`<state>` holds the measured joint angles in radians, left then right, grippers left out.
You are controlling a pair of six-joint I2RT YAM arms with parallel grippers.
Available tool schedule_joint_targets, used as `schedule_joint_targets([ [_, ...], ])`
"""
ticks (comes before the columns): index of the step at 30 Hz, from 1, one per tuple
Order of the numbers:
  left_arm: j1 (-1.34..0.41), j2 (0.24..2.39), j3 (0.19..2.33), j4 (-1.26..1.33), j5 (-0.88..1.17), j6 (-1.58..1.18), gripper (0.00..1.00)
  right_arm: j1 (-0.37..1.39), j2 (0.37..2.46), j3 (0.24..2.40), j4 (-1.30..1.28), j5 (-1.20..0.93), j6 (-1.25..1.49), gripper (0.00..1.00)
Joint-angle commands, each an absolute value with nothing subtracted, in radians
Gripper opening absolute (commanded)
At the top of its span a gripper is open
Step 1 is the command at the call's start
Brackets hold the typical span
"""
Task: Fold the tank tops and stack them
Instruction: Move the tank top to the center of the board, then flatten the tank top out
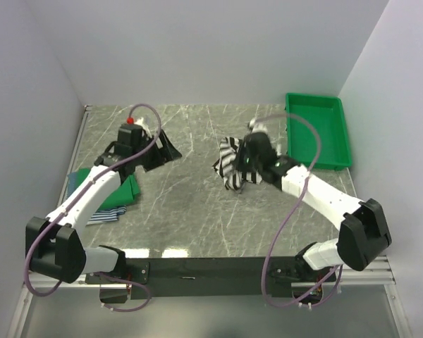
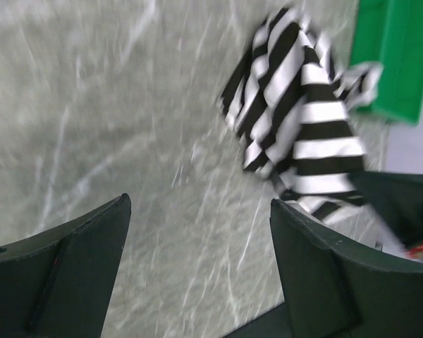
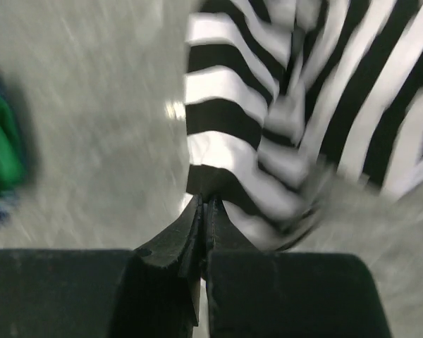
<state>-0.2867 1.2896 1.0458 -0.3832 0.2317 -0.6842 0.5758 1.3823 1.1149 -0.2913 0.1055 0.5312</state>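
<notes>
— Black-and-white striped soft cloth tank top (image 1: 233, 163): where is it, and who has it?
— Hanging bunched from the right gripper (image 3: 206, 205), between table centre and the rigid green plastic bin (image 1: 317, 130), just beside the bin. Fingers pressed together on a thin bit of its edge. Can't tell whether the lower end touches the grey marbled tabletop (image 1: 190, 211).
— Left gripper (image 2: 199, 204)?
— Spread wide, holding nothing, apart from the cloth and facing it.
— Risks?
— Pinch is tiny, so a tug could slip the cloth out. It's wadded, too. If left grabs a random fold or two layers, it won't spread flat and the fold comes out crooked. A loose strap hangs bin-side and might catch the rim. Left forearm runs above the folded pile, so a low swing could drag it.
— Counts?
— One striped top in the grip. Pile at left: one plain green folded tank top (image 1: 120, 193) on top, one blue-white striped tank top (image 1: 102, 215) under it, one solid blue cloth edge (image 1: 76, 179) showing behind. Four tops, I think. One bin, two arms.
</notes>
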Motion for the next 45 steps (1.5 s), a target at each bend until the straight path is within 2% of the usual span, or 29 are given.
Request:
schedule_joint_targets([
  [1, -0.314, 1.296, 0.956, -0.278, 0.328, -0.745, 0.85, 0.649, 1.298, 0.959, -0.129, 0.025, 0.632, 0.0],
  [6, -0.458, 1.365, 0.871, -0.204, 0.314, -0.799, 0.82, 0.778, 1.305, 0.856, -0.115, 0.052, 0.678, 0.0],
  [9, -0.517, 1.407, 0.844, -0.155, 0.322, -0.828, 0.81, 0.776, 1.298, 0.845, -0.173, 0.137, 0.69, 0.16],
  [10, -0.531, 1.428, 0.838, -0.14, 0.333, -0.842, 0.8, 0.776, 1.287, 0.851, -0.19, 0.152, 0.686, 0.32],
  [13, -0.549, 1.459, 0.834, -0.109, 0.353, -0.851, 0.76, 0.776, 1.203, 0.861, -0.235, 0.205, 0.652, 0.57],
  [16, -0.554, 1.474, 0.839, -0.107, 0.348, -0.85, 0.72, 0.775, 1.143, 0.844, -0.282, 0.267, 0.66, 0.65],
  [18, -0.555, 1.474, 0.848, -0.113, 0.344, -0.847, 0.71, 0.773, 1.128, 0.818, -0.327, 0.316, 0.692, 0.66],
  [23, -0.603, 1.5, 0.92, -0.182, 0.301, -0.778, 0.7, 0.721, 1.186, 0.764, -0.357, 0.318, 0.73, 0.61],
  [27, -0.71, 1.554, 0.995, -0.29, 0.142, -0.719, 0.72, 0.678, 1.244, 0.736, -0.327, 0.308, 0.727, 0.59],
  [37, -0.752, 1.578, 0.96, -0.27, 0.126, -0.746, 0.75, 0.578, 1.37, 0.739, -0.249, 0.264, 0.67, 0.58],
  [41, -0.752, 1.577, 0.956, -0.265, 0.133, -0.753, 0.75, 0.578, 1.416, 0.759, -0.259, 0.262, 0.658, 0.42],
  [42, -0.75, 1.575, 0.956, -0.259, 0.136, -0.753, 0.75, 0.578, 1.42, 0.761, -0.264, 0.261, 0.658, 0.27],
  [45, -0.752, 1.568, 0.948, -0.256, 0.149, -0.759, 0.76, 0.578, 1.411, 0.797, -0.305, 0.261, 0.65, 0.0],
])
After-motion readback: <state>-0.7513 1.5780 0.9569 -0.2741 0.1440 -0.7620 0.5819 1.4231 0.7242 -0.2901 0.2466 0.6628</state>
